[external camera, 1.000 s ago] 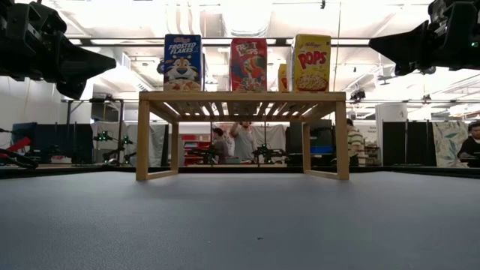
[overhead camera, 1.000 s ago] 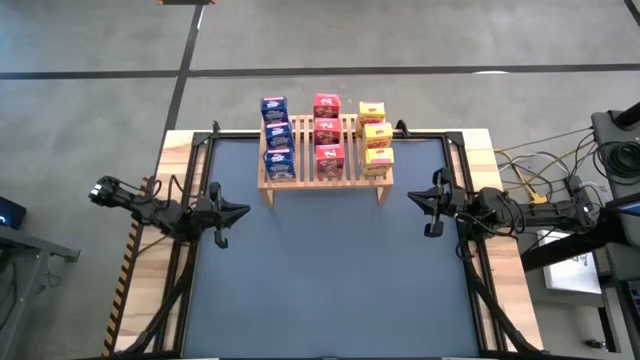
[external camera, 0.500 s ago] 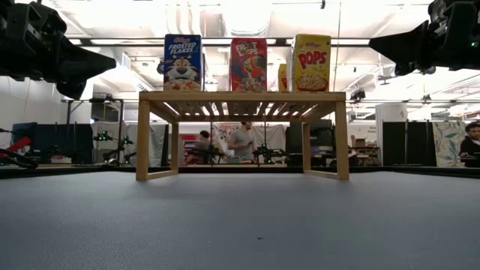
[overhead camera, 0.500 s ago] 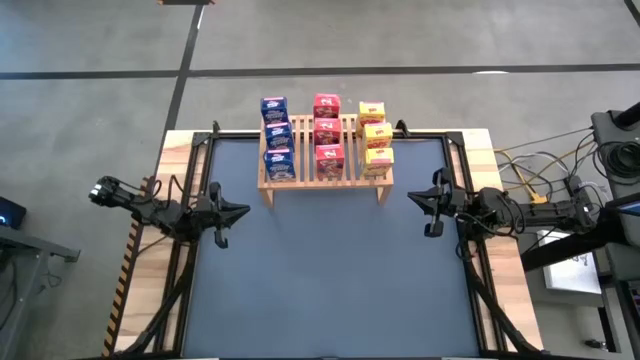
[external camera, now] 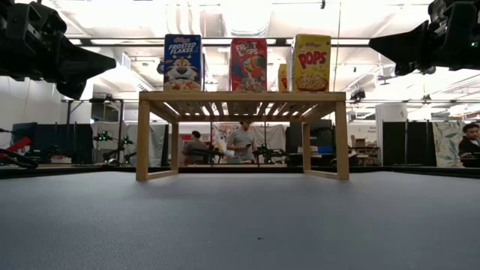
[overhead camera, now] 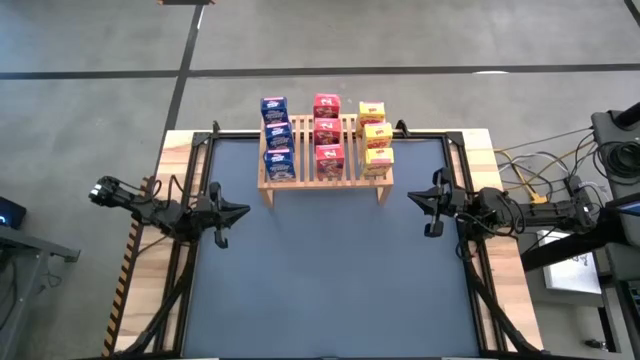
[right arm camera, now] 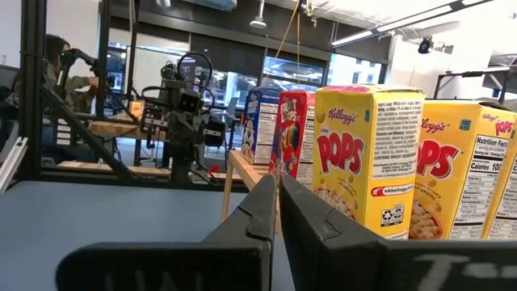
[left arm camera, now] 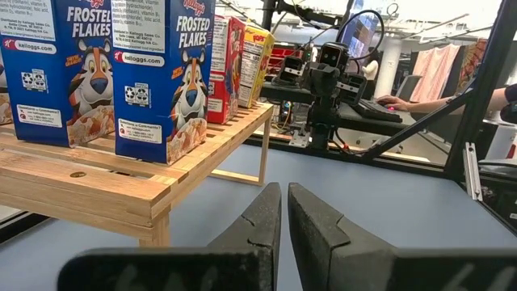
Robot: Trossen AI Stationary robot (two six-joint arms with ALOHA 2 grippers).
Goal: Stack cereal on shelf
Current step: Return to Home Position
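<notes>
The wooden shelf (overhead camera: 325, 180) stands on its short legs at the table's far edge. On its slats stand three rows of cereal boxes: blue (overhead camera: 277, 140), red (overhead camera: 327, 133) and yellow (overhead camera: 376, 139). In the low view the front boxes are blue (external camera: 183, 62), red (external camera: 248, 64) and yellow (external camera: 312, 62). My left gripper (overhead camera: 244, 211) hovers shut above the table's left edge, clear of the shelf. My right gripper (overhead camera: 412, 198) hovers shut above the right edge. The wrist views show the blue boxes (left arm camera: 153, 73) and the yellow boxes (right arm camera: 367, 162) off to the side of the shut fingers.
The dark blue mat (overhead camera: 330, 280) lies bare between the two arms and in front of the shelf. Wooden table borders (overhead camera: 155, 290) run along both sides. Cables and equipment (overhead camera: 560, 200) sit beyond the right edge. People work in the room behind (external camera: 240, 142).
</notes>
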